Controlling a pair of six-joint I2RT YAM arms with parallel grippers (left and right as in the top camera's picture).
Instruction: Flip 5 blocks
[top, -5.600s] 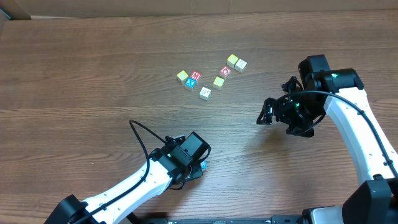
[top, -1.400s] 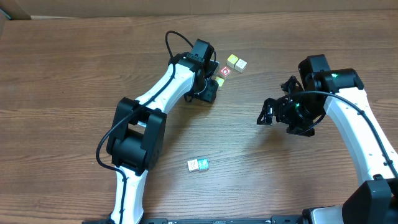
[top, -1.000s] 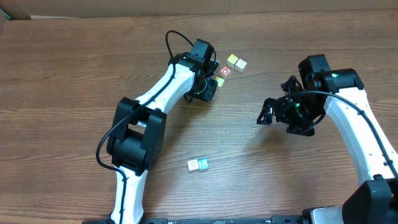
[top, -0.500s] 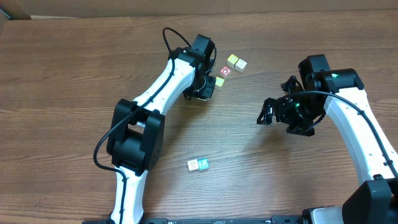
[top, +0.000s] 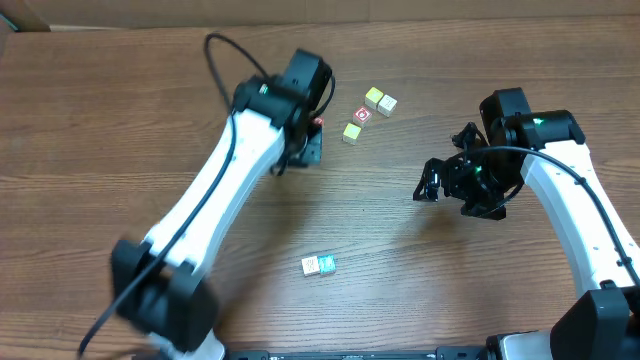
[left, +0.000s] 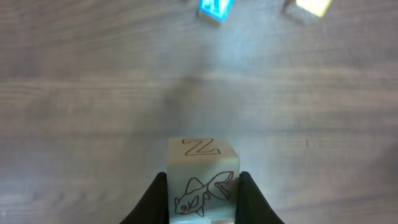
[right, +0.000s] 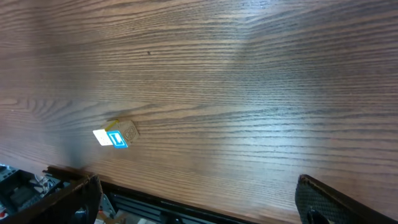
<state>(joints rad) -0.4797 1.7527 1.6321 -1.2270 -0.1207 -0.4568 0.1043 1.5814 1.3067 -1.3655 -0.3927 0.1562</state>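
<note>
Pulls back from the blocks with left gripper clenched on the Z block (right gripper idle, spread wide): seemingly mid-flip, needs turning over and setting down next.

1. Overhead camera looks straight down from well above, taking in the whole table.
2. Left wrist camera faces down, very close on the Z block.
3. Right wrist camera views the table's near edge obliquely, sharing the teal block with overhead.
</note>
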